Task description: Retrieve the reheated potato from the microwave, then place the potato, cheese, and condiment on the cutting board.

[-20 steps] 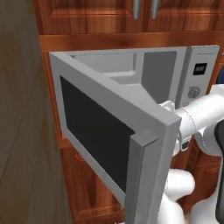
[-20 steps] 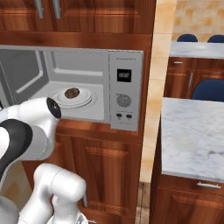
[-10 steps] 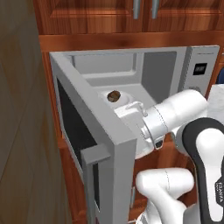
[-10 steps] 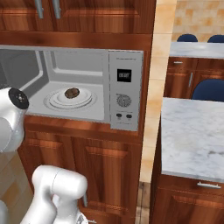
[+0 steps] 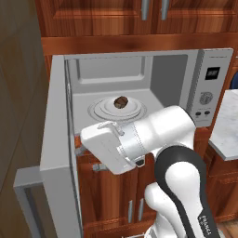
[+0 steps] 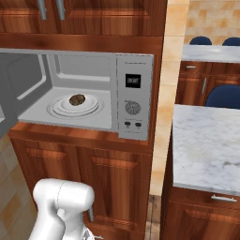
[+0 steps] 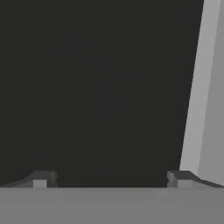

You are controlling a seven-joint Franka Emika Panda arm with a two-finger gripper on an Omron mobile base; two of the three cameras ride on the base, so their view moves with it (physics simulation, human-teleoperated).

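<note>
Microwave (image 6: 133, 101) door (image 5: 58, 153) swung wide open. Potato (image 5: 121, 102) sits on the round turntable plate (image 5: 104, 110) mid-cavity, untouched. Pincer (image 7: 112, 179) spread wide, tips far apart, nothing between them, facing the door's dark glass and grey frame close up. Potato lies inside the cavity, well apart from the pincer at the door.

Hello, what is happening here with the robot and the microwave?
The microwave stands wide open, and the potato lies on the round plate inside, not yet taken. The arm's hand is low beside the open door. The gripper is open and empty, facing the door's dark glass close up.
</note>
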